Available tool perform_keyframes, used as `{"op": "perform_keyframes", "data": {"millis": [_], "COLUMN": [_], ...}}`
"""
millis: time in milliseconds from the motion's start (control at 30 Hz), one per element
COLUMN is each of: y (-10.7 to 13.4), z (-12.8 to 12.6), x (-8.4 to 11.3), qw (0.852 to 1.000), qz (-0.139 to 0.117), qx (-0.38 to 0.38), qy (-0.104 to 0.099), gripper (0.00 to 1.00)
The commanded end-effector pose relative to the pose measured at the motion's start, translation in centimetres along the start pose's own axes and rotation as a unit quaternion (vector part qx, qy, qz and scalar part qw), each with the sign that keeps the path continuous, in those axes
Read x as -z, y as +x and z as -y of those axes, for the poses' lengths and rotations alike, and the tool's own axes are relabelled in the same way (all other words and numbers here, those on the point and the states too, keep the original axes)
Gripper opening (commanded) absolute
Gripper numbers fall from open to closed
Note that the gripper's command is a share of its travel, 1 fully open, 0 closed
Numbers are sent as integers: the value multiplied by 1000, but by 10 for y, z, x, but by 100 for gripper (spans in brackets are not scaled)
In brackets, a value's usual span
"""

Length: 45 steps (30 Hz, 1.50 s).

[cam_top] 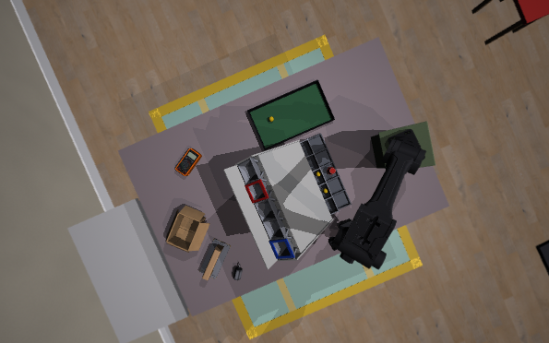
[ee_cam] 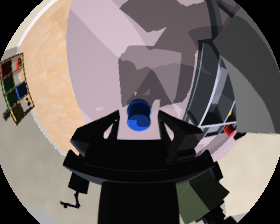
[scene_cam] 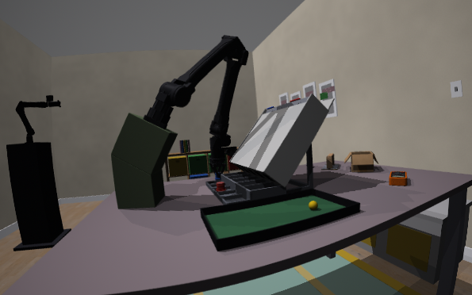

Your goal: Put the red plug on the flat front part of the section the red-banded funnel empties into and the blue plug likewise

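The arm (cam_top: pixel 387 189) (scene_cam: pixel 208 63) (ee_cam: pixel 138 205) hides 1 blue plug (scene_cam: pixel 217 175) (ee_cam: pixel 139 121) (from above).

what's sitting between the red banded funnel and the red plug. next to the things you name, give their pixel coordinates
The top view shows the pale sloped cover (cam_top: pixel 283 172) (scene_cam: pixel 271 139), then a yellow marble (cam_top: pixel 318 174) in a compartment just before the red plug (cam_top: pixel 332 171).

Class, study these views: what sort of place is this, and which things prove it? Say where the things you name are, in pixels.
Probably a robotics lab: a robot arm (cam_top: pixel 387 184) (scene_cam: pixel 205 67) is mounted at a worktable (cam_top: pixel 154 184) (scene_cam: pixel 93 246), with a multimeter (cam_top: pixel 188 161) (scene_cam: pixel 397 178) lying on top.
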<state>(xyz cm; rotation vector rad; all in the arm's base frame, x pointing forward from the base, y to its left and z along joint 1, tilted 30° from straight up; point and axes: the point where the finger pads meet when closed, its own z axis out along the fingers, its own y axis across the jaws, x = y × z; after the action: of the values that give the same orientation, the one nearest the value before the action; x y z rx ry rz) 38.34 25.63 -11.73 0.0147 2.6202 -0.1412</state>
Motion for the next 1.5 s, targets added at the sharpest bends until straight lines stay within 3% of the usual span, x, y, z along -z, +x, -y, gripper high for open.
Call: {"op": "perform_keyframes", "data": {"millis": [0, 767, 800, 1467], "y": [5, 5, 5, 5], "z": [9, 9, 9, 9], "x": [-12, -12, -12, -12], "qw": [1000, 1000, 1000, 1000], "qz": [-7, -7, -7, -6], "qx": [0, 0, 0, 0], "qy": [7, 7, 7, 7], "gripper": [63, 63, 0, 0]}}
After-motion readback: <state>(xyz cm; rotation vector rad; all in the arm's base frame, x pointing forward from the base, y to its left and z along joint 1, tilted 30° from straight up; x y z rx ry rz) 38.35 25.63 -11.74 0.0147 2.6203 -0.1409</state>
